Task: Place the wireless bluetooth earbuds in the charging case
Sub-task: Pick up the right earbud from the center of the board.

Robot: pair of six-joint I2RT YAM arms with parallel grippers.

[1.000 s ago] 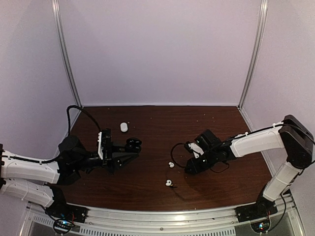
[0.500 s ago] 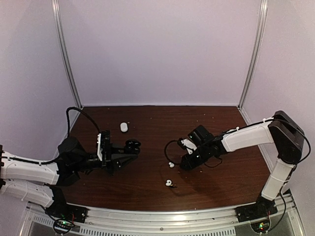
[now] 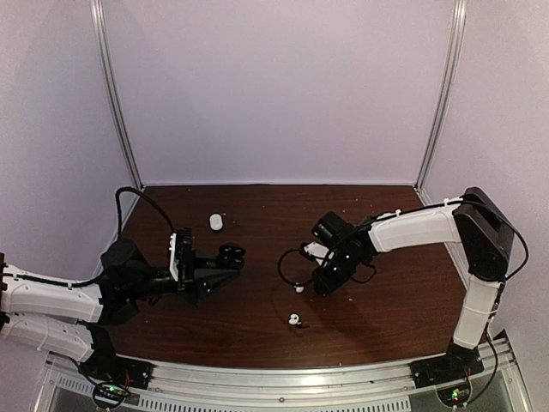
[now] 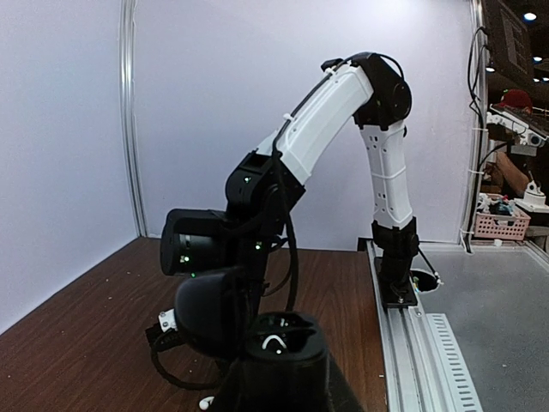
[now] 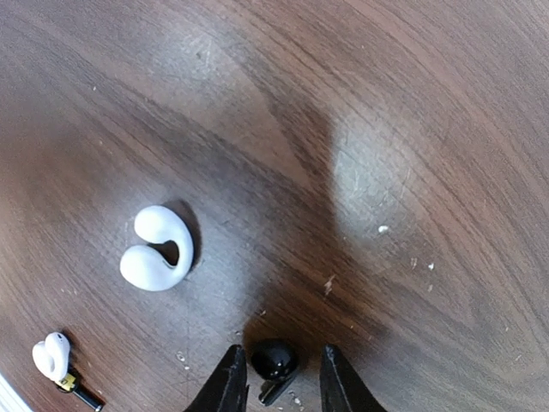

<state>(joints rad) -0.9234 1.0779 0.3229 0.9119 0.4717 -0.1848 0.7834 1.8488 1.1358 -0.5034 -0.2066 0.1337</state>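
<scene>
On my left, the left gripper (image 3: 225, 259) is clamped on the black charging case (image 4: 279, 339) and holds it raised off the table (image 3: 386, 300). The case's lid (image 4: 210, 311) is flipped open. In the left wrist view I see a dark well with a small pale curve inside, but I can't tell whether a bud is seated there.

Further back on the wood, a white case (image 3: 215, 221) lies by itself, well apart from both arms. From overhead I can't tell if it is open.

Toward the middle, two white earbuds lie on the table. The looped white earbud (image 5: 156, 249) is near the right arm's fingers, off to their side. The smaller white earbud (image 5: 51, 356) lies farther out, at the edge of the wrist view.

On the right, the right gripper (image 5: 279, 382) is tipped down at the table, its fingers (image 5: 230, 382) slightly parted. The black earbud (image 5: 273, 359) lies on the wood between them. It sits close against one finger, and a sliver of wood shows before the other, so it is straddled, not pinched.
</scene>
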